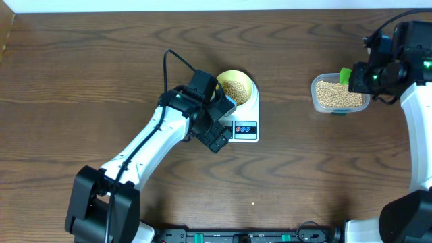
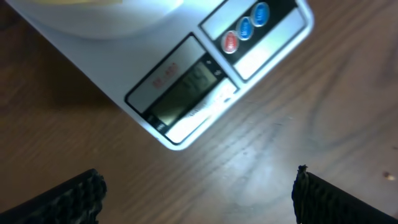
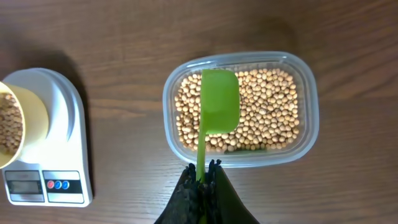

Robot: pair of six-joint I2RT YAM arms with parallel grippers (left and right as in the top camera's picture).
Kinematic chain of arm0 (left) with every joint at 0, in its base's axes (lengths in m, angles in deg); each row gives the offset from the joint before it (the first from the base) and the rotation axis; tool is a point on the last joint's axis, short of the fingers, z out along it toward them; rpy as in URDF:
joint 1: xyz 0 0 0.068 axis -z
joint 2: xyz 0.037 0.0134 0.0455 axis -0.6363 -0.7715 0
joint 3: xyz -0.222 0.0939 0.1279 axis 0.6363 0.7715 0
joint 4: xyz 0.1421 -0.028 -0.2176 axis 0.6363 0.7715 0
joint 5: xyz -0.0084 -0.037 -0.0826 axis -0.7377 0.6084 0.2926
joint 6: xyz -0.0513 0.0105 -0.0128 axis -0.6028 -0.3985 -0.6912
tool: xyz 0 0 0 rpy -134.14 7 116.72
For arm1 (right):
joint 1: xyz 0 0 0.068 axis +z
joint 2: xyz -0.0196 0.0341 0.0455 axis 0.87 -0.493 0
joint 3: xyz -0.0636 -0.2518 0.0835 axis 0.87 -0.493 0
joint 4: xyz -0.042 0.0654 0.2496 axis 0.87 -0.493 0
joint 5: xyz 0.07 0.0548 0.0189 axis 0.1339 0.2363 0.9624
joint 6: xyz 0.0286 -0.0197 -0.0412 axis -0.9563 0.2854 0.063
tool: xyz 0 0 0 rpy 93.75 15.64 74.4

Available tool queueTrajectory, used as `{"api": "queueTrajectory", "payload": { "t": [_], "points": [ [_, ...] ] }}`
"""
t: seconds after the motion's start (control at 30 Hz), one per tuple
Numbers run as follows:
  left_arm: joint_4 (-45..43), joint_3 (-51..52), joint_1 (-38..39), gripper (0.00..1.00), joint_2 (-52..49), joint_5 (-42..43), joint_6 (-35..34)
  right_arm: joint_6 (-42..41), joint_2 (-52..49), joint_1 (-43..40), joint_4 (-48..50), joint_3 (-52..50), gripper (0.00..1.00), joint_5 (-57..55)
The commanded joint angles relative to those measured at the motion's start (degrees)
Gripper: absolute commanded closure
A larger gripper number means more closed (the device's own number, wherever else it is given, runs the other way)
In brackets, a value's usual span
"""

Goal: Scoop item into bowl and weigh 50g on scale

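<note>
Tan beans (image 3: 267, 106) are seen in two places: most lie in the clear tub (image 3: 309, 99), and a fair layer is held in the pale-yellow bowl (image 1: 248, 81), which is set on the platform of the white scale (image 1: 251, 111). The green scoop (image 3: 219, 102) is clamped by its handle in the tightly clenched right gripper (image 3: 205, 183) and is held over the tub; no beans are seen on its visible face. The left gripper (image 2: 196, 196) is spread wide and empty, just beside the scale's display (image 2: 183, 87), whose digits are too blurred to be read. Scooping is judged well under way. Whether the target weight is reached cannot be told, so topping up or trimming may be left.
</note>
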Motion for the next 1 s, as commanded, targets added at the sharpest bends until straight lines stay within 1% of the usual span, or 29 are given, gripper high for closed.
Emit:
{"api": "queueTrajectory", "payload": {
  "t": [0.0, 0.2, 0.4, 0.73, 0.97],
  "points": [
    [-1.3, 1.9, 0.0, 0.02, -1.1, -2.6, 1.0, 0.7, -0.6, -0.4, 1.1, -2.5, 0.99, 0.3],
    [-5.5, 5.8, 0.0, 0.02, -1.2, -2.6, 1.0, 0.7, -0.9, -0.4, 3.8, -5.3, 0.99, 0.3],
    [-8.0, 6.7, 0.0, 0.02, -1.2, -2.6, 1.0, 0.6, -1.0, -0.4, 8.0, -9.5, 0.99, 0.3],
    [-8.4, 6.8, 0.0, 0.02, -1.2, -2.6, 1.0, 0.1, -1.0, -0.4, 17.5, -16.9, 0.99, 0.3],
    [-8.4, 6.8, 0.0, 0.02, -1.2, -2.6, 1.0, 0.0, -1.0, -0.4, 19.7, -18.6, 0.99, 0.3]
  ]
}}
